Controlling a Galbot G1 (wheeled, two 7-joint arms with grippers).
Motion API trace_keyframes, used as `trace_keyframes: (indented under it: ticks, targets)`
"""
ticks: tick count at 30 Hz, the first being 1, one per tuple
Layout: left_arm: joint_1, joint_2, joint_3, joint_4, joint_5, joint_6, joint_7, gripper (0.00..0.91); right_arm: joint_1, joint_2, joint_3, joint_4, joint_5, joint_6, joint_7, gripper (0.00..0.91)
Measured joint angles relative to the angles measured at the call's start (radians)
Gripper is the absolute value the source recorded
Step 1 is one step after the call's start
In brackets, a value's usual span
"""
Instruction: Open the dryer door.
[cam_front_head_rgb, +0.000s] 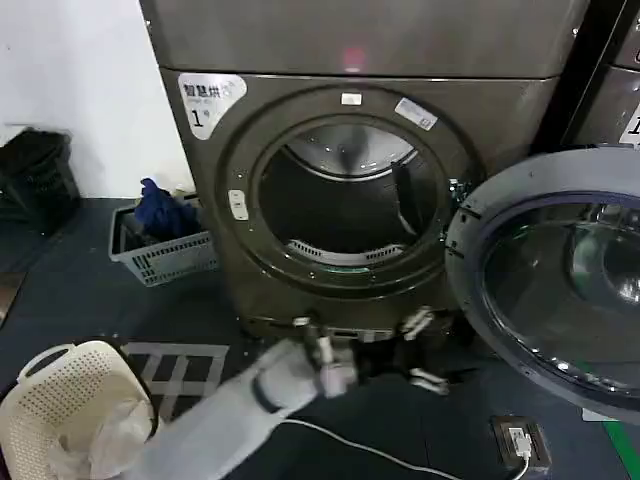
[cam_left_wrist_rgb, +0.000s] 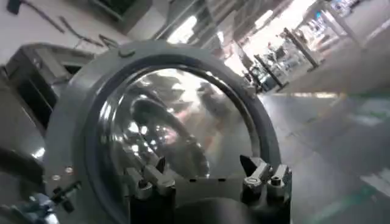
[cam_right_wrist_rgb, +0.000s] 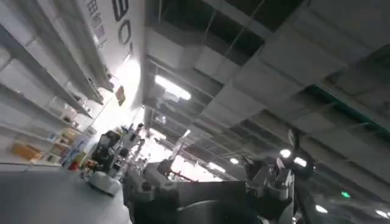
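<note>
Dryer door (cam_front_head_rgb: 560, 290) swung fully open to the right of the bronze-grey machine (cam_front_head_rgb: 350, 200) labelled "1", its grey inner face and dark glass turned toward the camera; the drum opening (cam_front_head_rgb: 345, 195) stands exposed. Left gripper (cam_front_head_rgb: 425, 350) low in front of the machine's base, just beside the door's lower left rim, its fingers (cam_left_wrist_rgb: 251, 165) spread apart and holding nothing, with the door's glass (cam_left_wrist_rgb: 183, 122) beyond them. Right gripper (cam_right_wrist_rgb: 213, 173) points up at a ceiling, fingers likewise apart and empty. White laundry basket (cam_front_head_rgb: 60, 400) near left; grey basket (cam_front_head_rgb: 160, 250) farther back.
</note>
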Motion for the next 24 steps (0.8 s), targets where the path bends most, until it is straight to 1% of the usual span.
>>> trace_keyframes:
  ticks: [5,8,11,14,17,19,21,22,24]
  targets:
    - [0.043,0.192,-0.081,-0.088,-0.057,-0.053,0.014,0.907,0.018,0.002,-0.02,0.016,0.0,0.0,-0.008,0.907]
    - [0.079,0.306,-0.142,-0.128,-0.053,-0.093,0.018,0.907,0.026,-0.001,-0.031,0.024,0.0,0.001,-0.016,0.907]
    - [0.115,0.402,-0.198,-0.134,-0.017,-0.14,0.011,0.907,0.033,-0.005,-0.038,0.029,0.0,0.002,-0.024,0.907]
    - [0.144,0.488,-0.25,-0.124,0.057,-0.214,0.01,0.907,0.036,-0.011,-0.042,0.029,0.003,0.004,-0.029,0.907]
    - [0.167,0.578,-0.308,-0.105,0.155,-0.317,-0.005,0.907,0.039,-0.016,-0.05,0.027,0.024,0.013,-0.039,0.907]
    - [0.18,0.637,-0.345,-0.091,0.243,-0.394,-0.01,0.907,0.042,-0.019,-0.056,0.027,0.024,0.016,-0.044,0.907]
    - [0.189,0.697,-0.371,-0.077,0.356,-0.479,-0.046,0.907,0.048,-0.019,-0.062,0.023,0.024,0.021,-0.045,0.907]
    - [0.194,0.723,-0.379,-0.073,0.404,-0.494,-0.061,0.907,0.05,-0.019,-0.065,0.02,0.024,0.022,-0.045,0.907]
    - [0.195,0.778,-0.391,-0.058,0.512,-0.494,-0.098,0.907,0.057,-0.02,-0.071,0.016,0.024,0.023,-0.045,0.907]
